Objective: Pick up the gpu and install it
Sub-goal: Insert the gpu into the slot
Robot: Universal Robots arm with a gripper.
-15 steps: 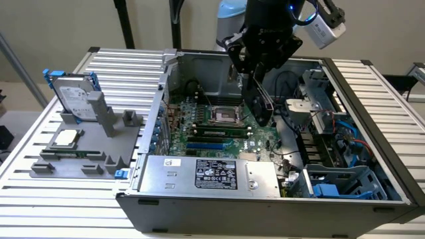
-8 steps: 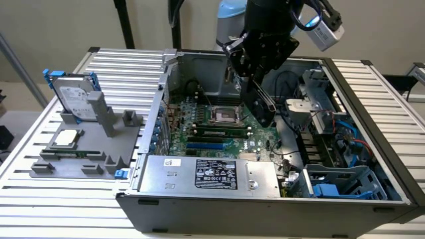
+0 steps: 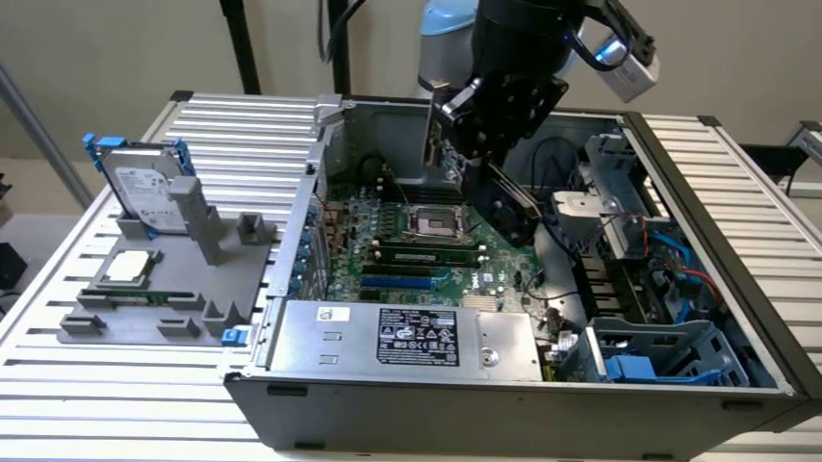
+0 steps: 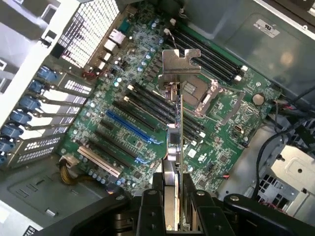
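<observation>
My gripper (image 3: 478, 144) hangs over the open computer case, shut on the gpu (image 3: 503, 200). The gpu is tilted above the motherboard (image 3: 424, 260), apart from it. In the wrist view the gpu (image 4: 178, 123) is seen edge-on, clamped between the black fingers (image 4: 150, 201), with its silver end bracket (image 4: 180, 61) at the far end. The gripper (image 4: 174, 199) holds the card over the long black slots, between the CPU socket (image 4: 199, 93) and the blue expansion slot (image 4: 129, 127).
On the exterior view's left, a grey holder (image 3: 96, 327) carries a silver hard drive (image 3: 144, 192) with blue rails and a small square CPU chip (image 3: 129, 267). Inside the case are the power supply (image 3: 398, 337), a drive cage (image 3: 655, 351) and loose cables (image 3: 675, 255).
</observation>
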